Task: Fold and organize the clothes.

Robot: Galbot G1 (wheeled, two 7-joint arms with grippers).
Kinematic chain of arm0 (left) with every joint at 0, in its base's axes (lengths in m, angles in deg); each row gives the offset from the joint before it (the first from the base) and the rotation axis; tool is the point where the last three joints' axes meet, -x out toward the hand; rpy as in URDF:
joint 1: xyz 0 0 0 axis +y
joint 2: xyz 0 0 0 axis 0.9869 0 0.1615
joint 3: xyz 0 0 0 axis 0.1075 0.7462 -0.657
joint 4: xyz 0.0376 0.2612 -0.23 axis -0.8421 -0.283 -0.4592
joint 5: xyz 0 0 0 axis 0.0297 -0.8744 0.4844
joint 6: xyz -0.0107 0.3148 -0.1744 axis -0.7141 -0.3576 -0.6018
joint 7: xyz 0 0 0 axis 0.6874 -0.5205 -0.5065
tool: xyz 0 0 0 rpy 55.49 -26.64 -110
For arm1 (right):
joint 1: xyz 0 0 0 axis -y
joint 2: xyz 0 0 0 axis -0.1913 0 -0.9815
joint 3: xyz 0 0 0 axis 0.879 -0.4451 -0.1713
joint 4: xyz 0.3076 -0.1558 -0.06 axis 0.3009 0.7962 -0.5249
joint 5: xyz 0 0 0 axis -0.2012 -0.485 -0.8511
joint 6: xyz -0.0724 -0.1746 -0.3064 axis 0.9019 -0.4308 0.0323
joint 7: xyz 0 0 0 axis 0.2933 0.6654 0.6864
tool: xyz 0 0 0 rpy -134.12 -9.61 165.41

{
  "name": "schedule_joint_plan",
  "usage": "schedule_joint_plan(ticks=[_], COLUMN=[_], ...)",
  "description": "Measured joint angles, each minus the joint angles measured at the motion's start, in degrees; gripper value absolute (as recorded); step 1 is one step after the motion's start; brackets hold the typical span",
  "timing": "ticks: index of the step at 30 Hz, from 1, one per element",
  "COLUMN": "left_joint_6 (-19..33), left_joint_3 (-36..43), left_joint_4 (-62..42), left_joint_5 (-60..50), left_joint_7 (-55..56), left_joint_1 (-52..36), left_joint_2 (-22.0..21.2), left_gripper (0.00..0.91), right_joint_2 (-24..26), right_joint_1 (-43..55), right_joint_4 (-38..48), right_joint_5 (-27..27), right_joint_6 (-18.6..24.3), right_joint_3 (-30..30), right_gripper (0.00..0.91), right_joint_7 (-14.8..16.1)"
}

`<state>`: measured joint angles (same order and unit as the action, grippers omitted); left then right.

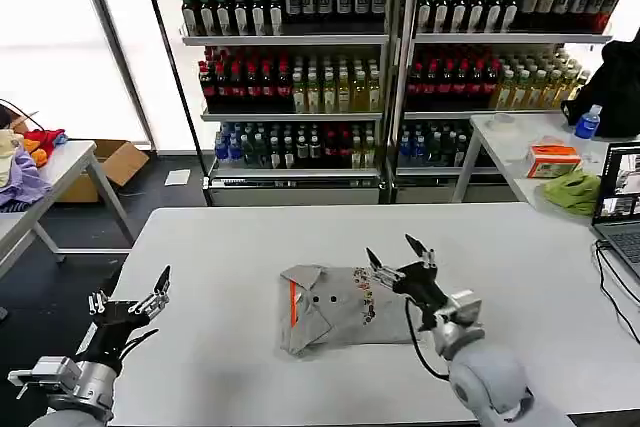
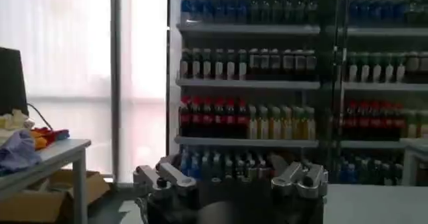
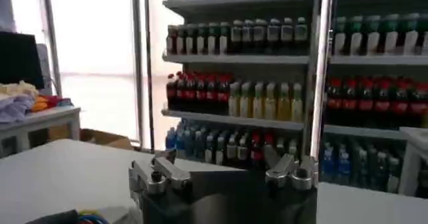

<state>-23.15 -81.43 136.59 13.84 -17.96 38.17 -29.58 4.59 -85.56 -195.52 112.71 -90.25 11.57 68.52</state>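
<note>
One of the clothes, a light grey collared shirt [image 1: 335, 312] with dark buttons, an orange placket stripe and a small multicoloured print, lies folded in a compact rectangle at the middle of the white table [image 1: 240, 247]. My right gripper [image 1: 398, 254] hovers well above the shirt's right edge, open and holding nothing. A corner of the shirt [image 3: 90, 216] shows in the right wrist view, below the open right gripper [image 3: 217, 157]. My left gripper [image 1: 135, 289] is raised off the table's front left corner, well away from the shirt and open. In its own wrist view the left gripper [image 2: 227, 168] faces the shelves.
Shelves of bottles [image 1: 300, 67] stand behind the table. A side table [image 1: 60, 162] at the left holds purple and orange fabrics. At the right, another table [image 1: 515, 142] carries a lime-green cloth [image 1: 573, 190] and an orange box. A laptop [image 1: 620, 197] with cables sits at the right edge.
</note>
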Motion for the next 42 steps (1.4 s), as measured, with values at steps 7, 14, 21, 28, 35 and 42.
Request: schedule_joint_plan(ticks=[7,14,21,28,35,42], left_joint_6=[0.96,2.21,3.24,3.73,3.93,3.94], left_joint_3=[1.52,3.53,5.05,5.99,6.06,6.28], left_joint_4=[2.54,4.2,5.58,5.83,6.13,6.34], left_joint_5=[-1.16,-2.8,-4.04,-4.84,-5.14,-5.3], left_joint_7=[-0.2,-0.39,-0.48,-0.6,-0.71,-0.71], left_joint_1=[2.95,5.8,7.92,8.94,9.35,9.53], left_joint_2=[-0.62,-1.23,-1.87,-2.06,-2.14,-2.39], left_gripper=[0.907,0.907,0.907,0.907,0.907,0.907], right_joint_2=[0.27,-1.2,-3.71,-4.82,-5.39,-5.63], right_joint_1=[-11.51,-20.64,-25.26,-27.38,-28.04,-28.52], right_joint_4=[-1.88,-2.43,-2.08,-1.06,-0.09,0.12], right_joint_5=[1.82,2.43,2.45,2.58,2.49,2.65], right_joint_6=[7.71,13.51,16.24,18.0,18.34,18.51], right_joint_3=[9.06,15.89,21.13,24.17,25.59,26.26], right_gripper=[0.907,0.907,0.907,0.907,0.907,0.907], right_joint_7=[3.94,6.1,7.51,8.03,8.12,8.23])
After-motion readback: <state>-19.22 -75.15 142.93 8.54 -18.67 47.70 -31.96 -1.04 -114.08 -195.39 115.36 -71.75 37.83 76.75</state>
